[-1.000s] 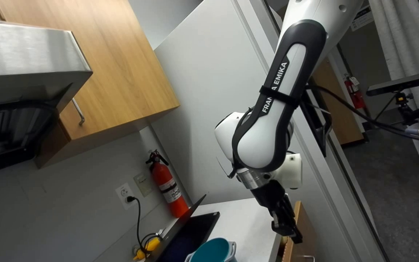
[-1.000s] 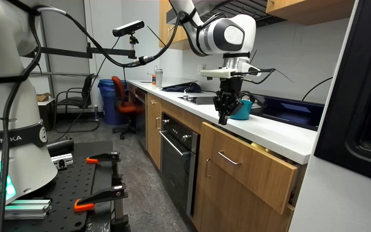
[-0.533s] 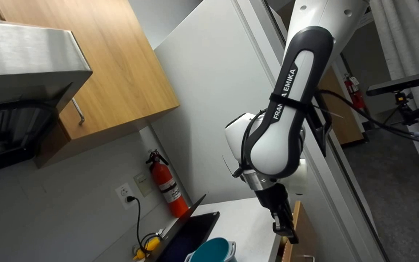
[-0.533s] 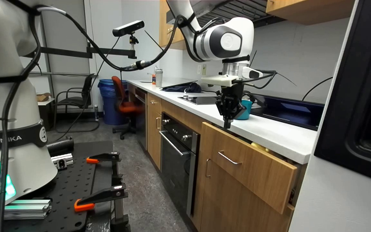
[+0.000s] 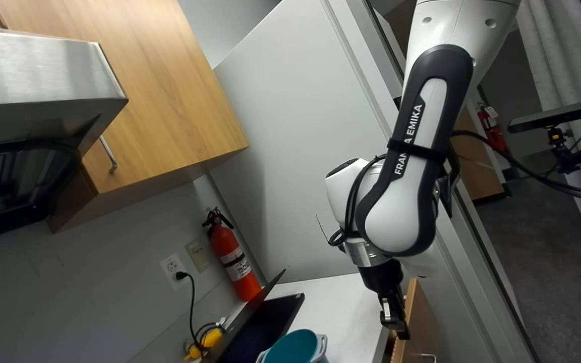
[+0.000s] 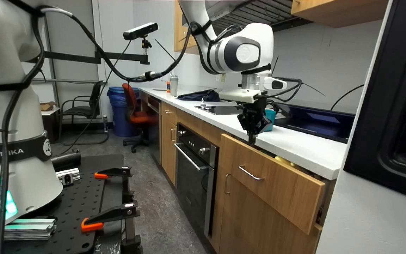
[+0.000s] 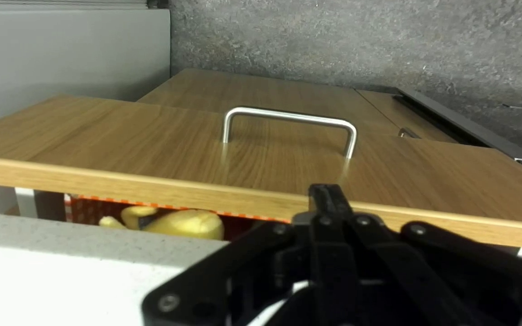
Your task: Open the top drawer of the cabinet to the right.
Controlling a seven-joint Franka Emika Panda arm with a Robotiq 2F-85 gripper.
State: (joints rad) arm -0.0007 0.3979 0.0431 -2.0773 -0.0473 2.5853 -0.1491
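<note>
A kitchen-style robot lab is surrounding the jointed black gripper [image 6: 251, 138]: an angular steel range hood [image 5: 43, 73] is hanging higher, a boxy black-and-steel oven [image 6: 190, 181] is sitting lower to one side, and a flat black perforated bench [image 6: 79, 197] is standing well apart from it.

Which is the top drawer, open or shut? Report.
The top drawer is partly open: a gap parts its front from the countertop, with something yellow showing inside.

In an exterior view, at two o'clock from centre, we read "FRAN…A EMIKA" on the arm [image 5: 415, 121], crossed by a strap [image 5: 416, 149]; in an exterior view, at nine o'clock, "KA E…KA" on the base band [image 6: 33, 151], behind a cable [image 6: 5, 155].
</note>
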